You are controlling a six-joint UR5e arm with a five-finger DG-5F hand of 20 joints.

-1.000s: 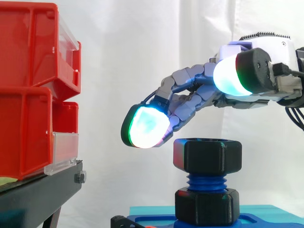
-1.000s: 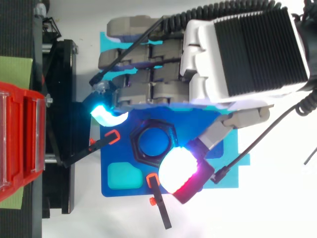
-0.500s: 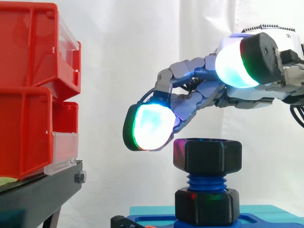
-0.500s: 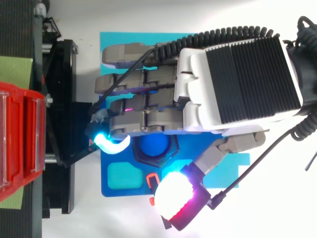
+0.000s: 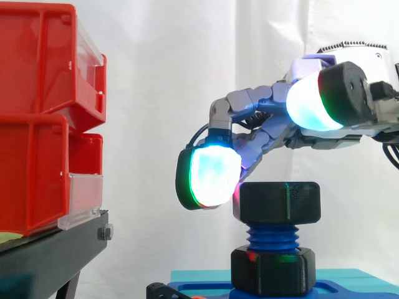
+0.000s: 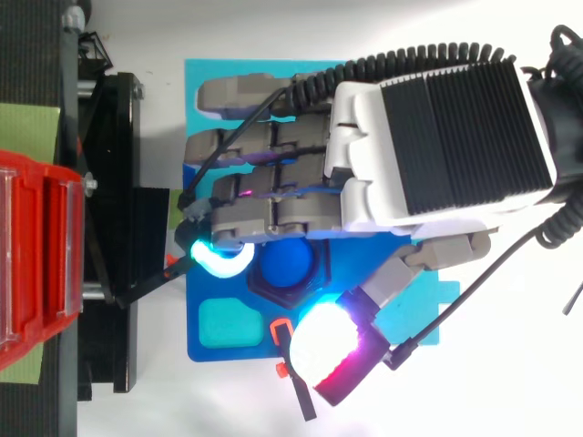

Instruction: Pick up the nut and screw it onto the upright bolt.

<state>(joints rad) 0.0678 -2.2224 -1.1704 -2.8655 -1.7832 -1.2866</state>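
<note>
Here the nearest thing is the thumb's glowing white pad (image 6: 326, 350), lifted above and to the near side of the black six-sided plastic nut (image 5: 280, 200) and apart from it. The hand (image 6: 437, 127) is half open: its grey fingers (image 6: 264, 173) are loosely bent, the thumb is spread wide of them, and nothing is clasped between.

Just under the fingers, the nut sits on top of the blue threaded upright bolt (image 5: 272, 235). A few turns of bare thread show between the nut and the black six-sided collar (image 5: 272, 271) at the bolt's foot. That collar stands on a flat blue base plate (image 6: 228, 350).

Beyond the thumb, one curled finger brings its cyan-glowing pad (image 5: 213, 177) down to the nut's upper corner on the side away from the palm, touching it or just beside it. The rest of the fingers arch over the far half of the nut. Well beyond the fingertips stand the red plastic bins (image 5: 37, 112) on their black stand (image 5: 50, 255), and behind everything hangs the white curtain (image 5: 162, 75).

Judging by this, the pick-up is done and the screwing-down is in hand, with the hand placed for a fresh hold. The next move calls for the thumb to drop onto the near flat, the fingers to close on the far one, and then a turn about the bolt's axis.
</note>
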